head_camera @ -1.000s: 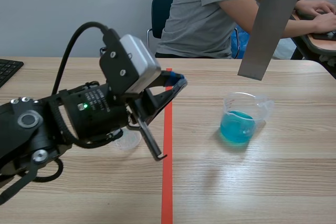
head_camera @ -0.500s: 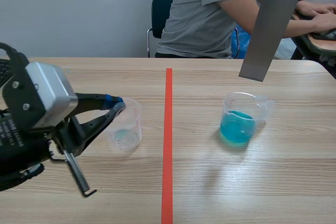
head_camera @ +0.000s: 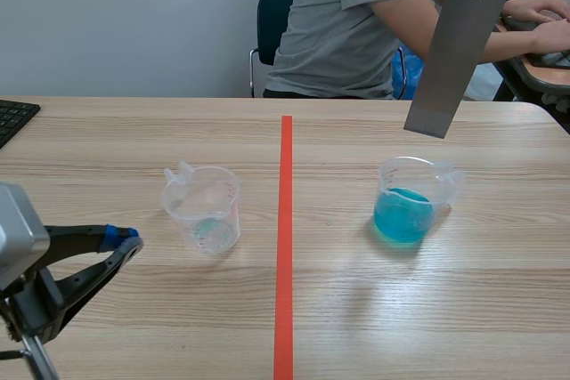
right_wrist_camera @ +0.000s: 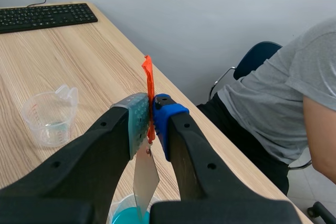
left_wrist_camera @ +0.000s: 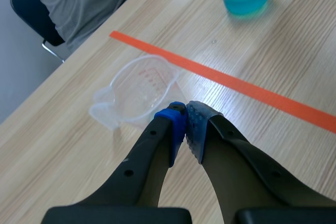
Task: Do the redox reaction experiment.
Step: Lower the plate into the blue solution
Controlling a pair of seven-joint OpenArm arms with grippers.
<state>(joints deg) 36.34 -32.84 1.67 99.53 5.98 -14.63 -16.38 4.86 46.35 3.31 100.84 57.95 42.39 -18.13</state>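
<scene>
Right wrist view: the right gripper (right_wrist_camera: 151, 116) pinches an orange tag (right_wrist_camera: 148, 82). The strip (right_wrist_camera: 144, 174) hangs beneath it above the blue beaker (right_wrist_camera: 122, 217), which the gripper mostly hides. The left gripper (left_wrist_camera: 185, 124) is closed on nothing, just short of the empty beaker (left_wrist_camera: 137, 88).

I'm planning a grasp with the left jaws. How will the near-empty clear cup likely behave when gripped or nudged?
The cup looks like thin clear plastic with only a bluish trace inside, so it is probably very light and would slide or tip at a nudge. Its thin wall may flex under a firm squeeze.
</scene>
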